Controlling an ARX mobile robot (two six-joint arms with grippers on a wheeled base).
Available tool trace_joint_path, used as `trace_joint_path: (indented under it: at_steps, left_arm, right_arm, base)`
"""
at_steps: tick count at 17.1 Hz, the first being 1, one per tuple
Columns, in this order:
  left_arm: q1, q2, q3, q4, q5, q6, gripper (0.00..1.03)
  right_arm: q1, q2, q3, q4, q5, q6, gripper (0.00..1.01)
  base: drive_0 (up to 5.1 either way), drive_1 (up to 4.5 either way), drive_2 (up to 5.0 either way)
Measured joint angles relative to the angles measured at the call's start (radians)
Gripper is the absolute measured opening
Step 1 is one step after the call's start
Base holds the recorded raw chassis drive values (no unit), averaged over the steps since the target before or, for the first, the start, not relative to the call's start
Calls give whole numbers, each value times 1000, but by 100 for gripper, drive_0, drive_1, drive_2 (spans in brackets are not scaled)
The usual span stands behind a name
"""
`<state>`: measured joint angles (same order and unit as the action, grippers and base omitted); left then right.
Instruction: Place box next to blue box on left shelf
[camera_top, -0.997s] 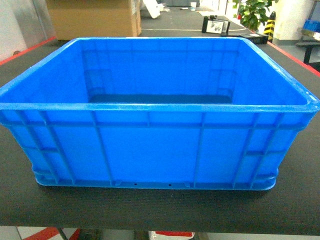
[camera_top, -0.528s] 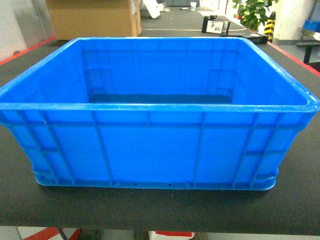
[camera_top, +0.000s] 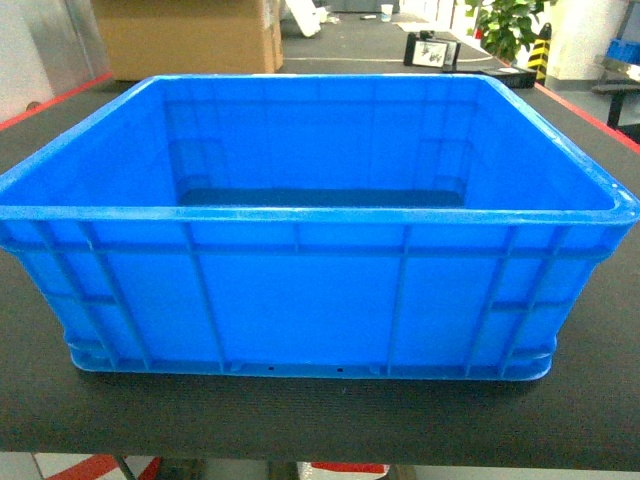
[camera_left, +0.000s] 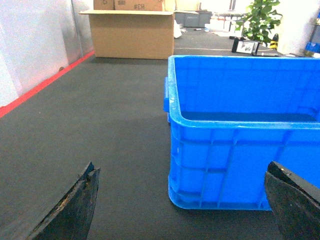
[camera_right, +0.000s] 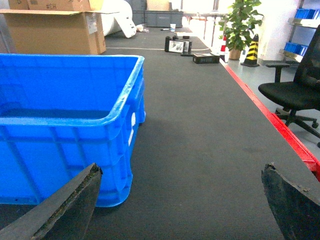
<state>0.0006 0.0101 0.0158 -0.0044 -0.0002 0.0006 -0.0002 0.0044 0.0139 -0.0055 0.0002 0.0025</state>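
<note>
The box, a large bright-blue ribbed crate with a thick rim, stands empty on a long dark mat, filling the head view. In the left wrist view the box shows its near left corner; my left gripper is open, low over the mat short of that corner, nothing between its dark fingers. In the right wrist view the box lies to the left; my right gripper is open over bare mat beside its right end. The left shelf and the other blue box are out of view. No gripper shows in the head view.
A large cardboard carton stands on the mat behind the box. Red tape edges the mat on both sides. A black office chair, a potted plant and a striped cone stand to the right.
</note>
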Motion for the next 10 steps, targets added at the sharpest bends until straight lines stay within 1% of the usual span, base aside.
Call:
trace_joint_path:
  at_steps: [7,8,9,10]
  left_arm:
    - [0,0,0,0,0,0,98]
    - [-70,37,19,-70,-169,-24,98]
    - [-186,142,41,-85,-388,-58,98]
    - [-245,193,40,-77,-564,-74,98]
  right_arm:
    - [0,0,0,0,0,0,98]
    - [20,12,5,-30,66,8,98]
    - [154,114,29,-72,339,23,98]
    - [214,164,30,-60,505,22,98]
  base:
    - [0,0,0]
    - [0,0,0]
    - [0,0,0]
    - [0,0,0]
